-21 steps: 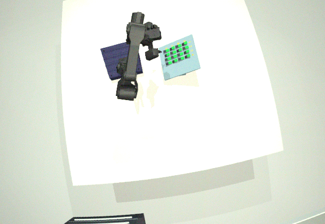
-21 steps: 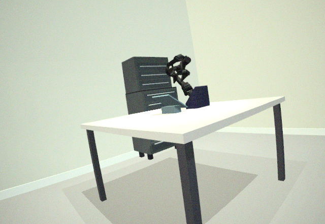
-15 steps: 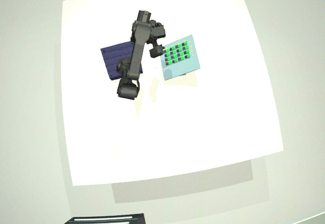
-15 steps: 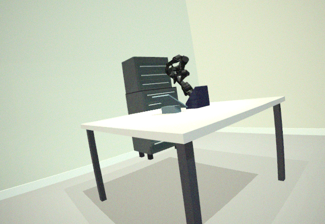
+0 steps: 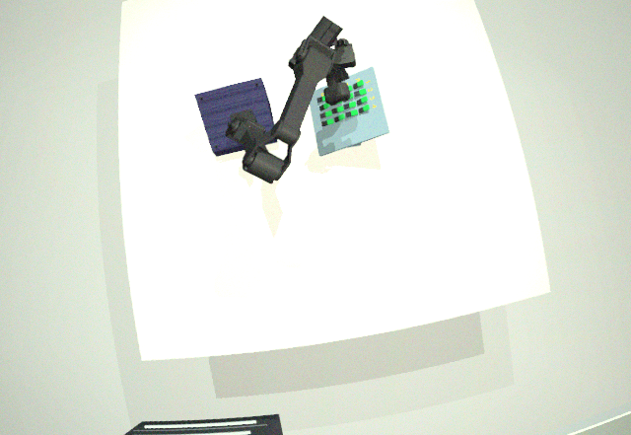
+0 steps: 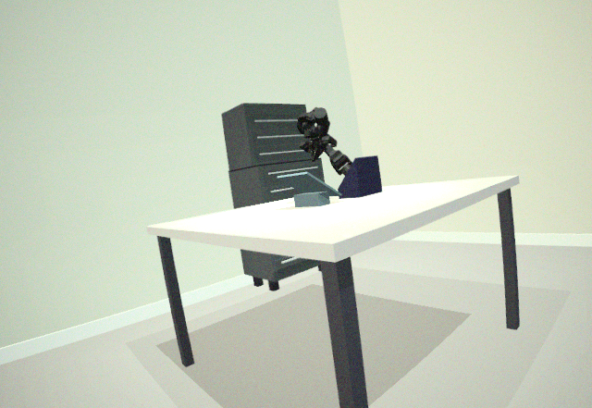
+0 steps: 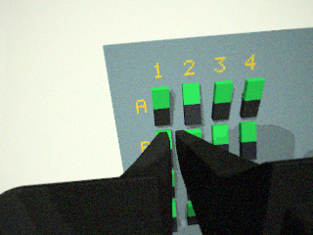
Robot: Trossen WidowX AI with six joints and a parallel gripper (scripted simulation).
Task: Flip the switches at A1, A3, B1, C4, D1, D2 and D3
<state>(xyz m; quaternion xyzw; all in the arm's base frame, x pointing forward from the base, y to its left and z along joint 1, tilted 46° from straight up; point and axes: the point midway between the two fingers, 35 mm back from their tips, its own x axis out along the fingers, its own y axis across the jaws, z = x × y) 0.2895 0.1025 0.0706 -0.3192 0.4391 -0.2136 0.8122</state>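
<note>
The light-blue switch panel point(image 5: 374, 124) point(image 6: 315, 185) point(image 7: 122, 64) is tilted on its base. Its switches each show a green far half and a dark near half. In the wrist view, A1 point(image 7: 160, 98), A2 point(image 7: 191, 94), A3 point(image 7: 223, 91) and A4 point(image 7: 253, 89) show fully. A2's dark half looks bluer than A1's and A3's. My gripper point(image 6: 313, 157) point(image 7: 171, 139) is shut with nothing in it, above the panel. Its tips appear over B1 point(image 7: 165, 137) and B2, covering parts of them and most of C and D in columns 1 and 2. Tip height is unclear.
A dark blue block point(image 5: 219, 108) point(image 6: 361, 179) stands beside the panel at the arm's base. Both are on the white table point(image 5: 306, 267) point(image 6: 248, 228). A dark drawer cabinet point(image 6: 272, 142) stands behind the table in the exterior view.
</note>
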